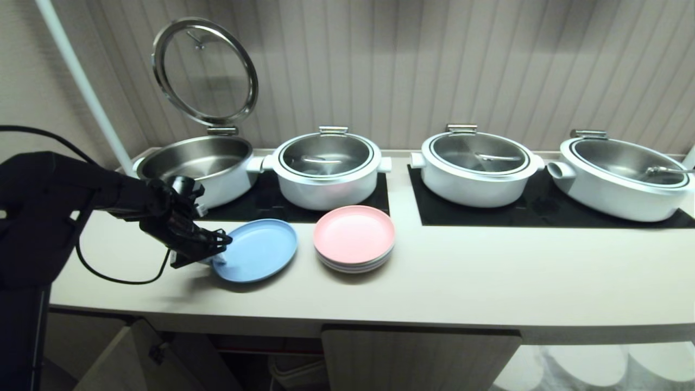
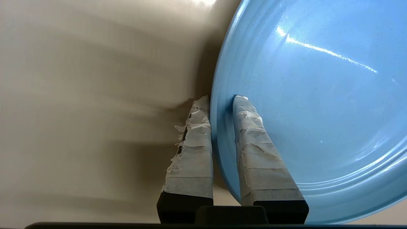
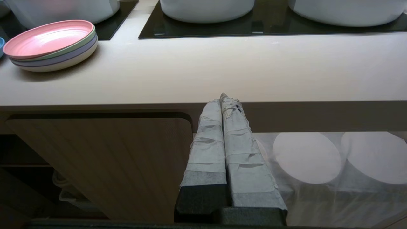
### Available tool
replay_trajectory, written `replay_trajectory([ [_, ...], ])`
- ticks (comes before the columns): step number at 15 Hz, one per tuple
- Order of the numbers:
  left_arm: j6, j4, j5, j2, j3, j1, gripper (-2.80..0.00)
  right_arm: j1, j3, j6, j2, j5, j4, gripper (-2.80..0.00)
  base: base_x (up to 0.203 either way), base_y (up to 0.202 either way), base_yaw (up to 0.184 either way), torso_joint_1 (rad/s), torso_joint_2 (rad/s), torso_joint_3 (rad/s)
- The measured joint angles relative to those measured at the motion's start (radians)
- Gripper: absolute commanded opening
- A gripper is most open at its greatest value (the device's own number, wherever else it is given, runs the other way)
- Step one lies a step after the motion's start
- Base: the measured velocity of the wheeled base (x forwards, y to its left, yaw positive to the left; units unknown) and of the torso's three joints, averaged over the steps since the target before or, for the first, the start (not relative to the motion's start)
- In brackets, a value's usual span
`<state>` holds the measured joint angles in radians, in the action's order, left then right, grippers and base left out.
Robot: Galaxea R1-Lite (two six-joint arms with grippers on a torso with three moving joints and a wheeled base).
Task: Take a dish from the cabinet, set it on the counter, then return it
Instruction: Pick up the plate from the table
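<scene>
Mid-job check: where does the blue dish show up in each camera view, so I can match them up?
Head view: blue dish is held tilted just above the counter, left of centre, its left rim pinched by the left pincer.
Left wrist view: the dish fills the right side, rim between the taped fingers.
Right wrist view: only a blue sliver at the left edge.
Shared landmark: pink-topped plate stack, beside the dish.

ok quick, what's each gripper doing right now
Left gripper: shut on the rim of the blue plate, at the counter.
Right gripper: shut, empty, parked below the counter edge.
</scene>
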<state>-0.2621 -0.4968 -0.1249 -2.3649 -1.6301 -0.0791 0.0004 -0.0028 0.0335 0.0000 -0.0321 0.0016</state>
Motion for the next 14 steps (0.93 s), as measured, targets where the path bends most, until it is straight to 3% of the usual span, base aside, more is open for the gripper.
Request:
replay_trajectory([
  [6,0.000,-0.005,-0.005,0.094,0.118,0.010,-2.80,0.000,0.000,0.000,0.000,0.000,0.000,-2.80,0.000,0.000,0.000,0.000,0.00,0.000],
  [10,0.001,-0.003,-0.064,0.161,0.171,0.007,-2.80,0.000,0.000,0.000,0.000,0.000,0.000,-2.80,0.000,0.000,0.000,0.000,0.00,0.000],
  [14,0.000,0.001,-0.070,0.204,0.199,-0.001,-2.80,0.000,0.000,0.001,0.000,0.000,0.000,-2.80,0.000,0.000,0.000,0.000,0.00,0.000],
])
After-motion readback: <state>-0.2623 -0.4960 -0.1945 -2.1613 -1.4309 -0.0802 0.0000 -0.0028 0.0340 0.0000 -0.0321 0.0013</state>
